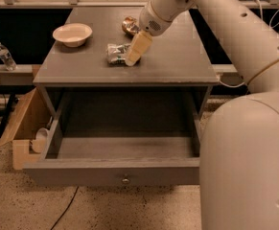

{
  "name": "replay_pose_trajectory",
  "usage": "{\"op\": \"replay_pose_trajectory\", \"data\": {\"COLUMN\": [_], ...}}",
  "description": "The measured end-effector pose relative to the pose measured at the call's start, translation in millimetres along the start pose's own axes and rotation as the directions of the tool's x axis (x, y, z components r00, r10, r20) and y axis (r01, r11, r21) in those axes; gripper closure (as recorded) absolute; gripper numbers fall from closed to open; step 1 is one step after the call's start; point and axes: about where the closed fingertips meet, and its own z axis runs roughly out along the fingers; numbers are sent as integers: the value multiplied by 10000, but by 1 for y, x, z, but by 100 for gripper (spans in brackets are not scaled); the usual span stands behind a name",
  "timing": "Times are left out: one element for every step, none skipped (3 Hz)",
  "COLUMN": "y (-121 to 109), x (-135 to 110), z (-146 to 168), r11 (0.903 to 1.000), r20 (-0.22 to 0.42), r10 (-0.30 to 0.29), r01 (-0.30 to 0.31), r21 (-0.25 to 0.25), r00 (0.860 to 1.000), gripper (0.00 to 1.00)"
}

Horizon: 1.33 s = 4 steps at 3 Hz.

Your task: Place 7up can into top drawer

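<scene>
Step in hand, as judged: approach and grasp. Treat the transfer as not yet begun.

Locate the 7up can [114, 53] on its side near the middle of the counter [177, 61], well apart from the bowl [72, 34] and nearer the copper can [128, 25] behind it. Note the top drawer [81, 169] pulled out below the counter front, with no can in it.

Find the hand [131, 60] lowered at the right end of the 7up can, tip still well above the counter surface. Touching or just beside: cannot tell. Released or clenched: cannot tell. Record nothing lifted.

Next move, as judged: secure a grip across the dented body, lift clear, carry forward past the counter edge, lower into the top drawer, release.
</scene>
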Motion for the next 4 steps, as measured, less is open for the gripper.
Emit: {"op": "replay_pose_trajectory", "data": {"y": [-3,-3,-1,-4], "x": [-3,-3,0,5], "z": [34,63,82,75], "r11": [9989,9961,9929,9948], "r20": [-177,-214,-207,-92], "r10": [-216,-269,-216,-51], "r01": [209,250,190,41], "r21": [-409,-852,-1171,-1018], "r00": [9996,9994,9996,9999], "gripper": [0,15,38,62]}}
